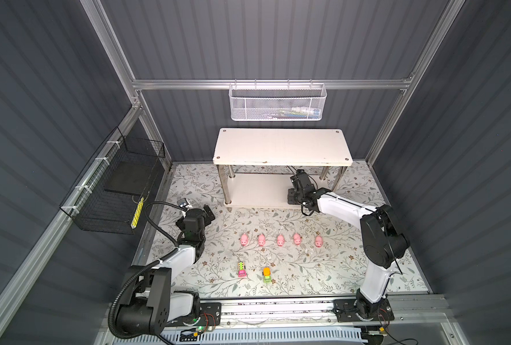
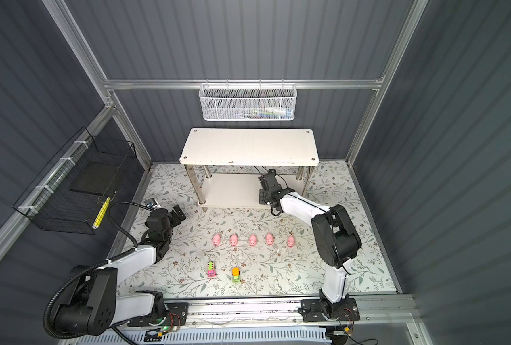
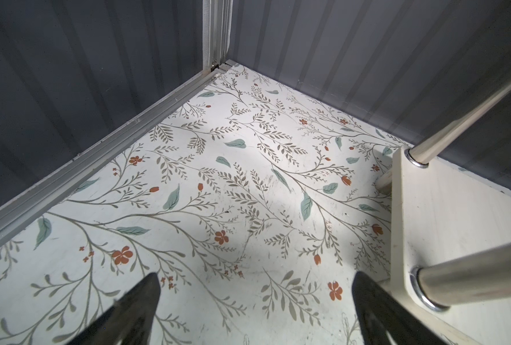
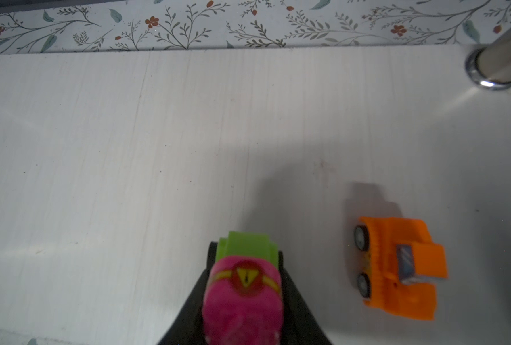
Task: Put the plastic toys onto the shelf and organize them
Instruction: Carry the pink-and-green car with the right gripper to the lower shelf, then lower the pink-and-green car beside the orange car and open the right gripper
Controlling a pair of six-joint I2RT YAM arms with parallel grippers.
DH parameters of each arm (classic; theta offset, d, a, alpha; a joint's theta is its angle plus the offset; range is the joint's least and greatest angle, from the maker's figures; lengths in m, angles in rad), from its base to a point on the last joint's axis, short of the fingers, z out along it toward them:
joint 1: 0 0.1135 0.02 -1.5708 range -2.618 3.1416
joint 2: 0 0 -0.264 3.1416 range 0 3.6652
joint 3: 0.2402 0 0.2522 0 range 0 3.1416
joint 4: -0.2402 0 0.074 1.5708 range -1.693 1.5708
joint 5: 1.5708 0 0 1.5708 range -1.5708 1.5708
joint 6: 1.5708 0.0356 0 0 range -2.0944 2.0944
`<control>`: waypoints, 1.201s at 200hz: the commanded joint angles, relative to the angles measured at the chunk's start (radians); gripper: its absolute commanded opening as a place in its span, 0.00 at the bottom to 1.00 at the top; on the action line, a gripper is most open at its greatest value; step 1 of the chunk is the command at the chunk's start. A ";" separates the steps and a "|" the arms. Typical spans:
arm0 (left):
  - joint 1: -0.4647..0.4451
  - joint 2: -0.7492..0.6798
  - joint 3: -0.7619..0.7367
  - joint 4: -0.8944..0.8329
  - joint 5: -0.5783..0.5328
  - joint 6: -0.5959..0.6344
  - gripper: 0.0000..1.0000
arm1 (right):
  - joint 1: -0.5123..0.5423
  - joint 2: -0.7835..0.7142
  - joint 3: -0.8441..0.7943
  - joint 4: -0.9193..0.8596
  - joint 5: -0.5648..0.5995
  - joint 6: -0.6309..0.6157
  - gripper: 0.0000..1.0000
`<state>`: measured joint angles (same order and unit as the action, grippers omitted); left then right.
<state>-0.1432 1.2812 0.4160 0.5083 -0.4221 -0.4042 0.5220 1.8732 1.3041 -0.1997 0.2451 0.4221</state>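
The white two-tier shelf [image 1: 281,146] stands at the back. My right gripper [image 4: 244,257] is shut on a pink and green toy vehicle [image 4: 243,298], just above the shelf's lower board [image 4: 128,134]. An orange toy vehicle [image 4: 397,265] stands on that board, beside the held one. In both top views my right wrist [image 1: 302,188] reaches in under the top board. Several pink pigs [image 1: 280,240] stand in a row on the table. In front of them sit a pink and yellow-green vehicle [image 1: 241,269] and an orange and green vehicle [image 1: 266,274]. My left gripper [image 3: 254,298] is open and empty, low over the table by the shelf's left end [image 3: 457,239].
A white mesh basket [image 1: 278,103] hangs on the back wall above the shelf. A black wire basket [image 1: 119,191] hangs on the left wall. Metal shelf posts [image 3: 472,277] stand close to my left gripper. The floral table [image 1: 323,268] ends at the aluminium rail in front.
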 commanded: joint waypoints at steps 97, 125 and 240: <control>-0.006 0.001 0.020 -0.015 -0.009 0.013 1.00 | -0.022 0.060 0.062 -0.009 -0.015 0.001 0.35; -0.006 0.003 0.020 -0.017 -0.010 0.013 1.00 | -0.022 0.070 0.067 -0.014 -0.015 -0.002 0.36; -0.005 0.012 0.027 -0.017 -0.015 0.012 1.00 | -0.022 0.068 0.082 -0.027 -0.019 -0.010 0.47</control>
<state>-0.1432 1.2816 0.4160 0.5083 -0.4221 -0.4042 0.5034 1.9408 1.3617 -0.2077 0.2283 0.4175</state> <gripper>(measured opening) 0.997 0.464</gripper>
